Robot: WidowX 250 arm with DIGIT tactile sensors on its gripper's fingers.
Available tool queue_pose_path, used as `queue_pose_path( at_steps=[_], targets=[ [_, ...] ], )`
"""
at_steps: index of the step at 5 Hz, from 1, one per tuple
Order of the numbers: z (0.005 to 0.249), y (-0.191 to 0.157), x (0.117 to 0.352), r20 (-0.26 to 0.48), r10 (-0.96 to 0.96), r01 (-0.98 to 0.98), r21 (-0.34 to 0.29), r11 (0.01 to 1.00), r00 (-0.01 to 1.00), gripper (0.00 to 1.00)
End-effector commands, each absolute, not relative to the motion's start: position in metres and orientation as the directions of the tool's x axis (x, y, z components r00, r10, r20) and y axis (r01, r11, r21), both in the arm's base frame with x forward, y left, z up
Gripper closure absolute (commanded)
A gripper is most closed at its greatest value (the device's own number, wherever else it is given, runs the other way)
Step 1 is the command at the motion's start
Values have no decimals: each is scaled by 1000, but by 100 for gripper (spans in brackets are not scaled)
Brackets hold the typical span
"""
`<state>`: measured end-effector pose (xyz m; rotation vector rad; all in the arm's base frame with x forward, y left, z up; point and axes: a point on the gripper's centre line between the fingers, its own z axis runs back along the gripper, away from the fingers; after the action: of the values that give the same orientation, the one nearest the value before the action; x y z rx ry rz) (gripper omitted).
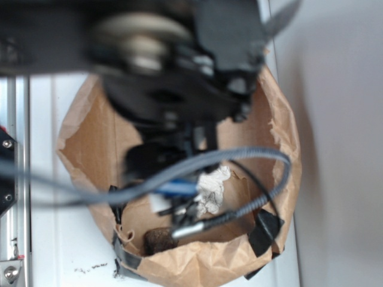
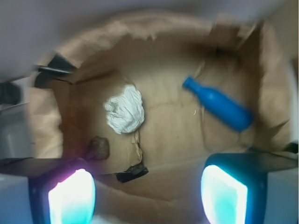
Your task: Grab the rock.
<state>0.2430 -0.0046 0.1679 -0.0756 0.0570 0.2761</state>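
Wrist view: the tool (image 2: 148,193) is seen spread, both glowing pads (image 2: 72,196) apart, nothing pinched. The small dark brown rough rock (image 2: 98,147) lies on the floor of the torn brown paper bag (image 2: 168,135), at 7 o'clock from the crumpled white paper wad (image 2: 124,110). A blue plastic bottle (image 2: 218,104) is at 3 o'clock, well apart.

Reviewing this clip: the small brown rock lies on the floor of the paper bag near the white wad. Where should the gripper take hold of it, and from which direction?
Probably from straight above, through the bag's open top, since paper walls close off every side. Close the open gripper across the rock's two side faces; it looks like a low, blocky lump. The white wad lies apart from it, leaving room for a finger on that side.
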Motion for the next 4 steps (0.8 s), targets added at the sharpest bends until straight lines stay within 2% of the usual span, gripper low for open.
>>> queue_pose_path(
  at_steps=[1, 2, 3, 4],
  targets=[
    [122, 5, 244, -58, 442, -442, 6, 897, 895, 0],
    [106, -11, 244, -48, 439, -441, -42, 897, 897, 0],
    [105, -22, 259, -44, 431, -431, -180, 884, 901, 0],
    [116, -35, 267, -74, 345, -353, -211, 911, 936, 0]
  ],
)
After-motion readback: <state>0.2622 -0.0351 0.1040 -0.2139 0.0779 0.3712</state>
